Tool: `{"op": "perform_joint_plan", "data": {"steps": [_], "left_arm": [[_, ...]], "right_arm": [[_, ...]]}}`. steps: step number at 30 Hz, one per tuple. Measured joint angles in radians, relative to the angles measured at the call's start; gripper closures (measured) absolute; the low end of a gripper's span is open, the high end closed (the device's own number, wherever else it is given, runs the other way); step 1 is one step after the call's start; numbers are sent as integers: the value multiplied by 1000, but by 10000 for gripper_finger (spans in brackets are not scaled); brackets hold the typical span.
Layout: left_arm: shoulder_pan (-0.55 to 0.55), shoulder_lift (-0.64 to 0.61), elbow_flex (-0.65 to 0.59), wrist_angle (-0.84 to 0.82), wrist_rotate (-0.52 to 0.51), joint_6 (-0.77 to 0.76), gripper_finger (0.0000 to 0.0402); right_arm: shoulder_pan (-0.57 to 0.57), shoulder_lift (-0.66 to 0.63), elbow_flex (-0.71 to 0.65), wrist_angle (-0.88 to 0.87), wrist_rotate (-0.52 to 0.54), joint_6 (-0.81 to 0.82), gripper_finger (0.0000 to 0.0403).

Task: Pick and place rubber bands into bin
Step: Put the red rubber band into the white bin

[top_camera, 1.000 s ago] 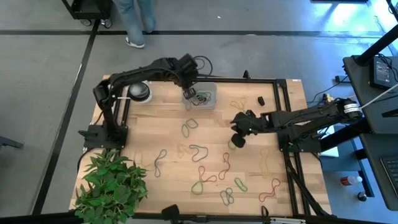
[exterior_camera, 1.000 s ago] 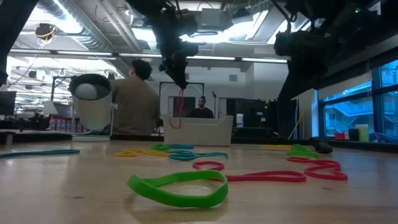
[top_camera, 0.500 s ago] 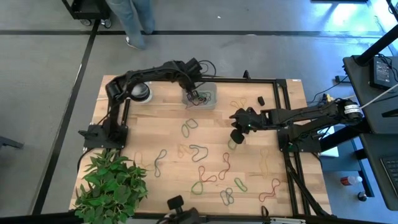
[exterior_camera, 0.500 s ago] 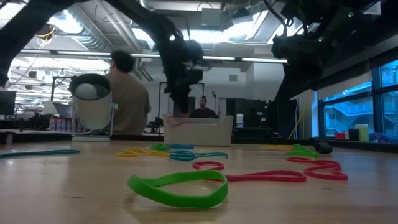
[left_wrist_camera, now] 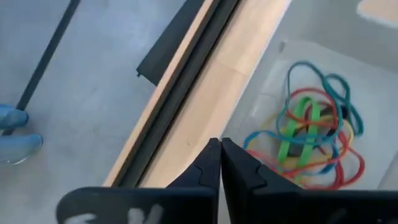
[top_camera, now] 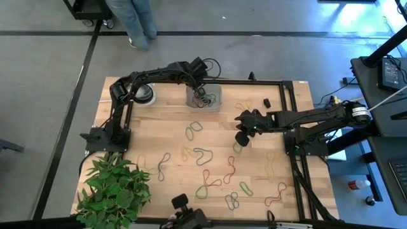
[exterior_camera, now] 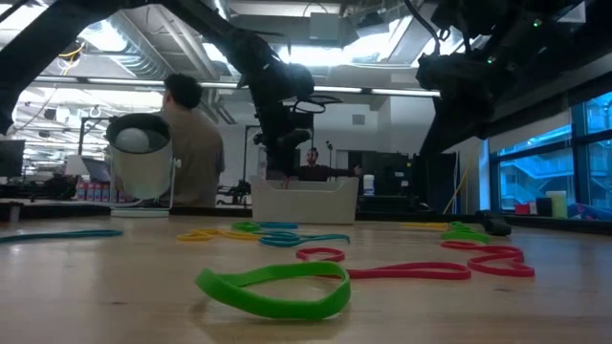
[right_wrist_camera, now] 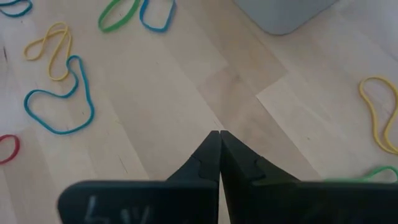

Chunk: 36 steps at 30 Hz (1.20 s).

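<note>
Red band being lowered into bin (top_camera: 205, 98) | left claw (left_wrist_camera: 220, 163) closed, holding the band | right claw (right_wrist_camera: 219, 155) closed

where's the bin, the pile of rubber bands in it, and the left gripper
bin (top_camera: 215, 100): high view, on its pale rim at the right side.
pile of rubber bands (left_wrist_camera: 306, 140): left wrist view, on the green band in the middle of the tangle.
left gripper (left_wrist_camera: 219, 163): left wrist view, where the two closed fingertips meet.

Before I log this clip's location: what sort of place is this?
Probably a robotics lab or open office: a wooden table framed by black rails, bare ceiling ducts, a person nearby.
</note>
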Motion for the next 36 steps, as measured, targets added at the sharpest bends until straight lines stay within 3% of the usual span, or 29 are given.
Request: {"op": "perform_joint_plan", "data": {"steps": [12, 19, 28, 36], "left_arm": [[-34, 0, -11, -107, 205, 15, 400], [-79, 11, -92, -41, 180, 52, 400], [-71, 70, -93, -37, 177, -10, 398], [-72, 70, -93, -51, 180, -52, 330]], "right_arm": [[-1, 0, 0, 3, 18, 3, 394], [-25, 0, 0, 4, 26, 3, 394], [-30, 0, 0, 44, 25, 3, 394], [-30, 0, 0, 55, 24, 4, 394]]}}
